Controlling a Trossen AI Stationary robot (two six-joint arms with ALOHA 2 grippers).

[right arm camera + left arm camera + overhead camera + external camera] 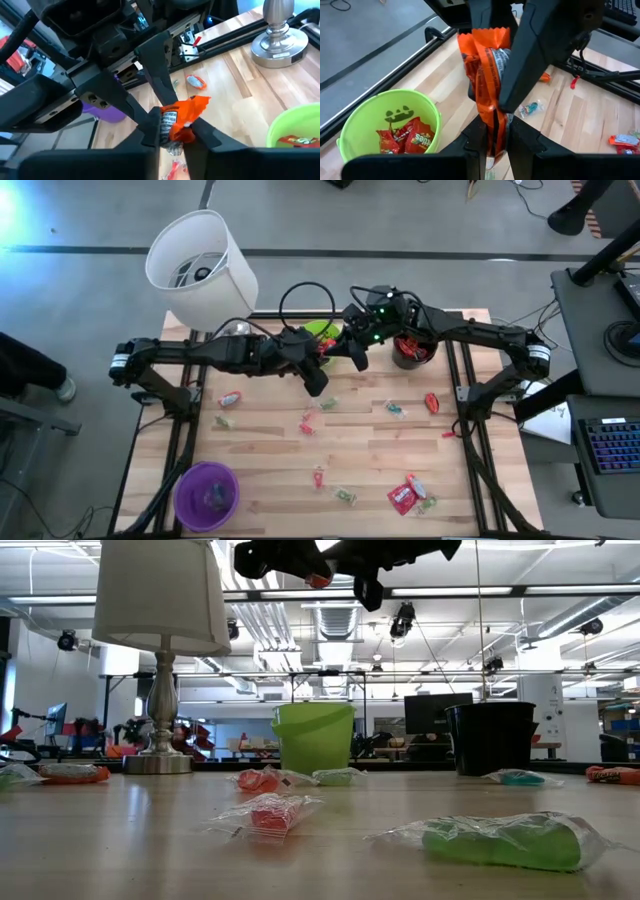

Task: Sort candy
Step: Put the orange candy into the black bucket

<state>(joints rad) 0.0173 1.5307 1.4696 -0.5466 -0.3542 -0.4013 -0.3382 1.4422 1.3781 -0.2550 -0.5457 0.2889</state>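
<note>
Above the back of the wooden table (pixel 380 460), near the lime-green plastic bucket (pixel 390 125), both claws meet on one orange crinkly foil candy packet (pixel 487 75): the left gripper (pixel 496 145) pinches its lower end, the right gripper (pixel 175 132) is clamped on the other end. The packet looks light, thin and limp, its foil probably slippery, so the flat crimped ends seem the safest hold. More wrapped sweets (pixel 405 495) lie scattered across the table.

You are looking at a robotics lab: beyond the wooden desk (pixel 120 840) you see an open hall with exposed ceiling pipes (pixel 330 615), strip lights, monitors (pixel 437 712) on benches, and a keyboard (pixel 612 450) beside the rig.
</note>
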